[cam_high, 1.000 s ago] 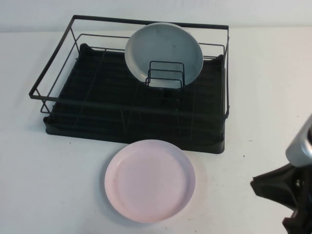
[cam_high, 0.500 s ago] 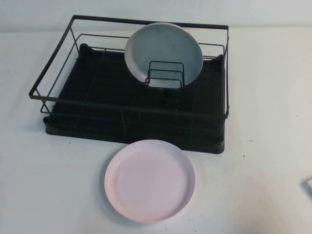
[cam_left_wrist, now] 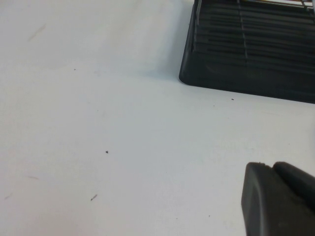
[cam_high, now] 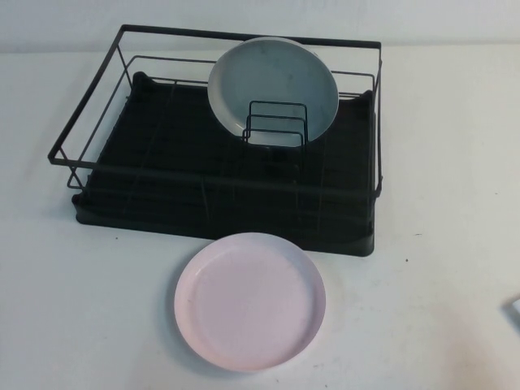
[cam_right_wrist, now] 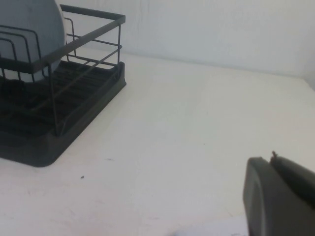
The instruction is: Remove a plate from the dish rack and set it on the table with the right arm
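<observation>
The pale pink plate (cam_high: 249, 301) lies flat on the white table (cam_high: 439, 162), just in front of the black wire dish rack (cam_high: 219, 191). No gripper touches it. A grey-green plate (cam_high: 272, 81) leans upright against the small wire divider (cam_high: 276, 123) in the rack. My right gripper (cam_right_wrist: 272, 158) shows only in the right wrist view, shut and empty, low over bare table to the right of the rack (cam_right_wrist: 54, 123). My left gripper (cam_left_wrist: 273, 166) shows only in the left wrist view, shut and empty, over bare table near a corner of the rack (cam_left_wrist: 246, 64).
The rack fills the far middle of the table. A small pale sliver (cam_high: 515, 309) shows at the right edge of the high view. A few dark specks (cam_left_wrist: 107, 152) dot the table.
The right arm, seen at the lower right of the high view a second ago, has drawn back out of that view. The plates and rack have not moved.
</observation>
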Action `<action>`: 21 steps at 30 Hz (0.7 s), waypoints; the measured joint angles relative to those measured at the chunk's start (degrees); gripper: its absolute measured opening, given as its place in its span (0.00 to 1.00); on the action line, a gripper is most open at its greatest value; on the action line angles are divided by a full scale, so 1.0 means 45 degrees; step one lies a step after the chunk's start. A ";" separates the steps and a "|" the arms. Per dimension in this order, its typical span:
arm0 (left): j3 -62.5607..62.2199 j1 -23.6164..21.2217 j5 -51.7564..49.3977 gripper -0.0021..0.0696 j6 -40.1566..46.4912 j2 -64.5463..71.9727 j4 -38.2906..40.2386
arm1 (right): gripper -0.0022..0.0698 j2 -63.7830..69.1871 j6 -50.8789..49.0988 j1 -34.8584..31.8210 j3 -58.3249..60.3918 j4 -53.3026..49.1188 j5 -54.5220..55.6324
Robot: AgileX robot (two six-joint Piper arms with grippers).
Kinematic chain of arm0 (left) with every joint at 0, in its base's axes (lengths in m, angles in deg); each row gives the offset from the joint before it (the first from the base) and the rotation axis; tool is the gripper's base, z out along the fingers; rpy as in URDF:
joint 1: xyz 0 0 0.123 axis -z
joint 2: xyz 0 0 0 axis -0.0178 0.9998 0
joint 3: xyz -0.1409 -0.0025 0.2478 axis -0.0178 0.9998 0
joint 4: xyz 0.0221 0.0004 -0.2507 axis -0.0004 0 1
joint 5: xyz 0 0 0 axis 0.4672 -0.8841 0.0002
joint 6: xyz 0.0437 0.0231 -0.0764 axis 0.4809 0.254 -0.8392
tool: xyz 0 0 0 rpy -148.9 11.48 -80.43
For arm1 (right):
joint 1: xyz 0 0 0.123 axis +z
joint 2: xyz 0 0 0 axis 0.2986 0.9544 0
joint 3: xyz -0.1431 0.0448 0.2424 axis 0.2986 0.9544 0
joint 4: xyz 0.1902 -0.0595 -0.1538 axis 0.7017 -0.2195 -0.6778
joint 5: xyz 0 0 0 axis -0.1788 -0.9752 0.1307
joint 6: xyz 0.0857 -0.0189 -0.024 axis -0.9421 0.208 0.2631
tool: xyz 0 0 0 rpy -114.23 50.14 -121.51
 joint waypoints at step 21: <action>0.0000 0.0000 0.0000 0.02 0.0000 0.0000 0.0000 | 0.00 0.0000 -0.3539 0.0000 0.0030 -0.2072 -0.2543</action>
